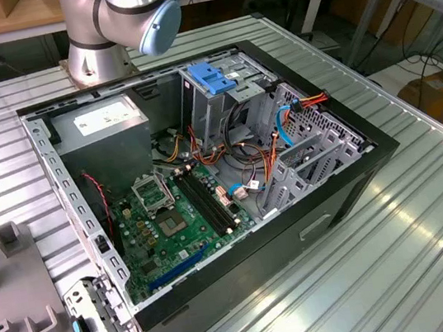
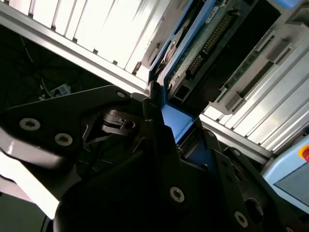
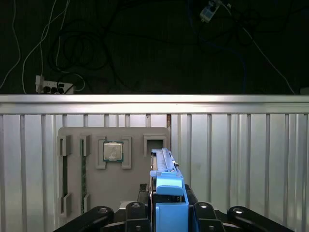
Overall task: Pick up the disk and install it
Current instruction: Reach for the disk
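Over the grey holder plate (image 3: 113,193) by the bench (image 3: 241,159) edge, we see the gripper (image 3: 169,212) clenched on the disk (image 3: 165,176), held edge-on, its blue rails between the fingers (image 3: 137,215).

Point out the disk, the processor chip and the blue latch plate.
disk (image 3: 170,208): first wrist view, on its blue carrier rail.
processor chip (image 3: 113,151): first wrist view, middle of its metal lid.
blue latch plate (image 1: 212,77): exterior view, on its flat top face.

Silver arm (image 1: 100,21), pale-blue joint cap (image 1: 161,26); black gripper (image 3: 169,215), silver screws (image 2: 176,194)
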### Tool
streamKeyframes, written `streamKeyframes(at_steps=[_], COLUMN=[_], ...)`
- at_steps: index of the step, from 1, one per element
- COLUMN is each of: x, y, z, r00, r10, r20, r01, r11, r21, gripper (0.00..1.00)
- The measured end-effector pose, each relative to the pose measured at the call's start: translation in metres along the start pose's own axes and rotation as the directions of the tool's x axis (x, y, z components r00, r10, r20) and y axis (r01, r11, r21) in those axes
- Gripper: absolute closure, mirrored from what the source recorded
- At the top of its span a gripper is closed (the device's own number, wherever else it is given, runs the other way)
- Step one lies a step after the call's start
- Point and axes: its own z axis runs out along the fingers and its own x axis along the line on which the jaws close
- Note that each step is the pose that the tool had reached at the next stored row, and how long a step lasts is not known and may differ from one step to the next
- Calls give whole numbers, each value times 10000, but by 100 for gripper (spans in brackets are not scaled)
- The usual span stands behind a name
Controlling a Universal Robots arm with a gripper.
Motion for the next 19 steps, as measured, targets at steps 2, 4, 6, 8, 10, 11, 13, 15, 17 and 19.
streamKeyframes(at_steps=[2,4,6,8,10,11,13,15,17,19], x=[-1,-2,-3,-4,-5,-5,-5,-5,-5,-7], y=[0,-1,-1,-2,-2,-3,-2,-2,-3,-3], z=[-40,-78,-116,-187,-205,-205,-207,-209,-226,-271], r00=[10000,10000,10000,10000,10000,10000,10000,10000,10000,10000], r10=[0,0,0,0,0,0,0,0,0,0], r20=[0,-1,0,0,1,2,1,0,0,1], r01=[0,0,0,0,0,0,0,0,0,0], r11=[10000,10000,10000,10000,10000,10000,10000,10000,10000,10000], r21=[0,-2,-1,1,0,2,0,0,-3,-1], gripper=[63,63,63,63,63,63,63,63,63,63])
